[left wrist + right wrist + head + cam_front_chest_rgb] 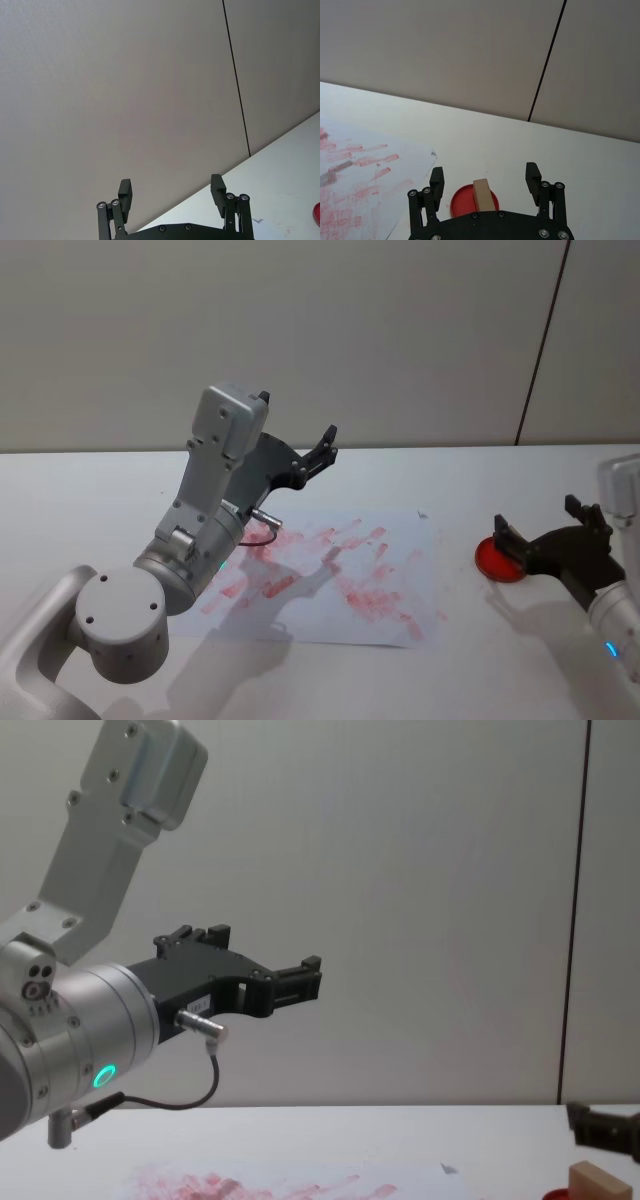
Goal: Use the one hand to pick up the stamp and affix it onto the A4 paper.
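On the white table [80, 490], the red-smeared A4 paper [400, 570] lies flat; right pincer [536, 513] gapes above the stamp [481, 195], left pincer [170, 184] open, raised against the grey wall [300, 330].

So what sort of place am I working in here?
Probably a robot test bench or lab: bare white table, plain panelled wall, and an A4 paper covered in repeated red stamp marks. The right hand is open above the stamp at the red pad; left hand raised, open.

Bright, even light throws soft shadows across the table [60, 500].
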Motion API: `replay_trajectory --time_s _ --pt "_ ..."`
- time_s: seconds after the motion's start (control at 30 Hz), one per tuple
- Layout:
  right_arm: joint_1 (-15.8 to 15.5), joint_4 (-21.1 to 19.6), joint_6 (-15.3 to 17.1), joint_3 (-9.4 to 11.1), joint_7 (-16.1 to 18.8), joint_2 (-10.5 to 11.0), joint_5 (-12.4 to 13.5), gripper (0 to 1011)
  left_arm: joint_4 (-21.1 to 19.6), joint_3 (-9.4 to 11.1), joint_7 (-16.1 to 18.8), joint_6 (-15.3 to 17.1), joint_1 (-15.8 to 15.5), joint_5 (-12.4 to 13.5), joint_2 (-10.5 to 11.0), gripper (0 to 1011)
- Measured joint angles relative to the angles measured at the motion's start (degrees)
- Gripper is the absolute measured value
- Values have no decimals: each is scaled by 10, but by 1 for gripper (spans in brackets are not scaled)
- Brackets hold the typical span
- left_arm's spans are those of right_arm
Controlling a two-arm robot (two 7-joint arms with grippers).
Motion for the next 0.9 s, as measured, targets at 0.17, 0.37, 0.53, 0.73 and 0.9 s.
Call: replay_trajectory --time_s 0.17,0.37,0.53,0.73,0.9 --pt "18 28 17 -7 3 -15 -21 1001 0 0 0 0 0 0 0 1001" --pt "32 50 30 -11 8 -25 -38 1001 0 0 0 0 0 0 0 1001" --pt "44 72 42 -13 13 -33 -54 1001 0 0 0 0 0 0 0 1001" --pt "56 91 51 -14 18 -40 -68 1001 0 0 0 0 0 0 0 1002" --pt "66 109 59 -15 24 -46 -79 1001 0 0 0 0 0 0 0 1001"
